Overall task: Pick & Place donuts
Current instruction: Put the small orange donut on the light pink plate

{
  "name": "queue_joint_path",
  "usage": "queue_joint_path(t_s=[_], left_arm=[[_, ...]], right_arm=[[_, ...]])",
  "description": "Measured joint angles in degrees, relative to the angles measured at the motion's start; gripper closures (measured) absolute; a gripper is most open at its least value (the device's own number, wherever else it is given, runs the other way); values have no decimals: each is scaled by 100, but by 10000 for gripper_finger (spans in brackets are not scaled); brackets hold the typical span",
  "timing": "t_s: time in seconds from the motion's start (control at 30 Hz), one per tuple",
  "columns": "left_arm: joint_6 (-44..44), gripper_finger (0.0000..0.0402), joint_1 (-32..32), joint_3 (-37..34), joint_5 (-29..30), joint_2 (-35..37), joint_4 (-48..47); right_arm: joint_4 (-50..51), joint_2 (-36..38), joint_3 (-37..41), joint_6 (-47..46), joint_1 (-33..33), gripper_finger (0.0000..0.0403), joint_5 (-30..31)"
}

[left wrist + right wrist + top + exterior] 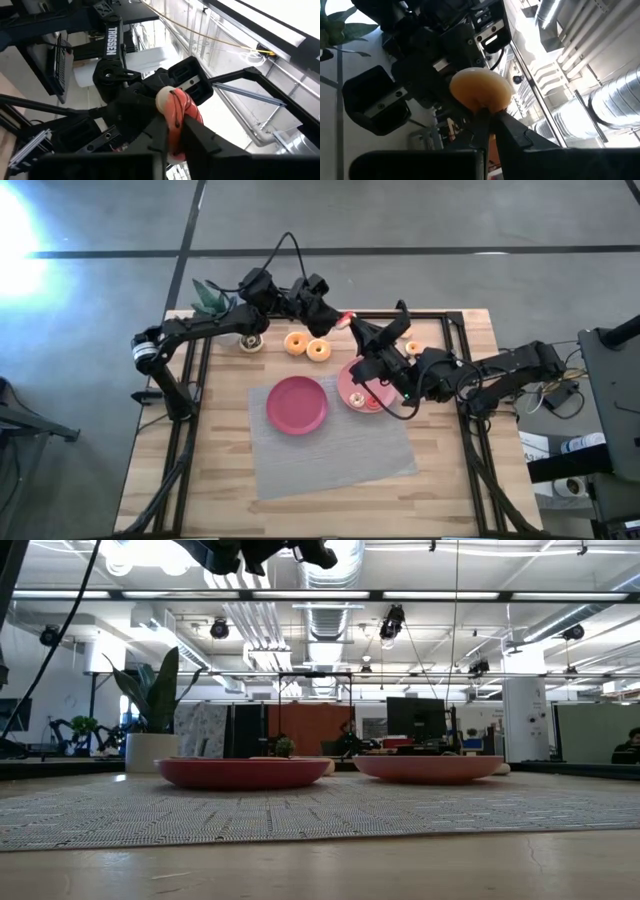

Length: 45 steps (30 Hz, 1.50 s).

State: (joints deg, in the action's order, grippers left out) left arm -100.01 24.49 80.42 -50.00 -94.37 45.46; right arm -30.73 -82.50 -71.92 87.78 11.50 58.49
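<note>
Both arms meet high above the table's (440,490) far side, over the pink plate (352,385). The left gripper (175,131) is clamped on a red donut (179,114); the right gripper (489,120) pinches the same donut (480,89). Keep the left grip firm, open the right and part them slowly before lowering, so the donut doesn't get knocked loose

— What lies around me where I work?

— A grey concrete floor (420,215) crossed by dark lines, bright glare at its left edge. My bench (448,490) is pale wood on a black frame.

— And looking level across it?

— An open hall: white ducts (330,615) and strip lights (500,595) overhead, a white column (525,720) to the right, dark monitors (415,718) mid-room, an orange-brown wall panel (310,725) behind, and a leafy plant in a white pot (150,745) off the bench's left.
</note>
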Motion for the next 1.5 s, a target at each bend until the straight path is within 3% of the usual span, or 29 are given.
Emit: queue_joint_path(t_s=[0.13,0.3,0.43,0.67,0.83,0.97,1.1,1.23,1.33,1.5], left_arm=[[174,397,0,-6,4,0,-113],[387,397,36,-9,-54,11,-166],[721,397,84,-9,-44,16,-504],[3023,397,155,-9,-23,13,-2837],[5651,397,47,-9,1029,9,-5175],[6918,397,-83,-50,1519,-193,-5581],[7407,397,-188,-90,2035,-741,-5533],[7466,397,-282,-88,2055,-1415,-5125],[7466,390,-364,-40,1993,-1803,-4994],[7488,345,-415,-45,2010,-2174,-5029]], right_arm=[[34,1,4,-476,57,376,279],[51,22,11,-1226,127,343,1452],[51,44,16,-1937,277,306,1775],[51,229,126,-3933,359,268,3155],[36,771,472,-5574,399,266,3162],[36,1224,823,-6756,374,266,3169],[43,1568,1201,-7783,378,266,3152],[32,1840,1526,-8653,365,266,2936],[36,1941,1703,-8873,376,266,2896],[35,2031,1846,-8915,370,266,2895]])
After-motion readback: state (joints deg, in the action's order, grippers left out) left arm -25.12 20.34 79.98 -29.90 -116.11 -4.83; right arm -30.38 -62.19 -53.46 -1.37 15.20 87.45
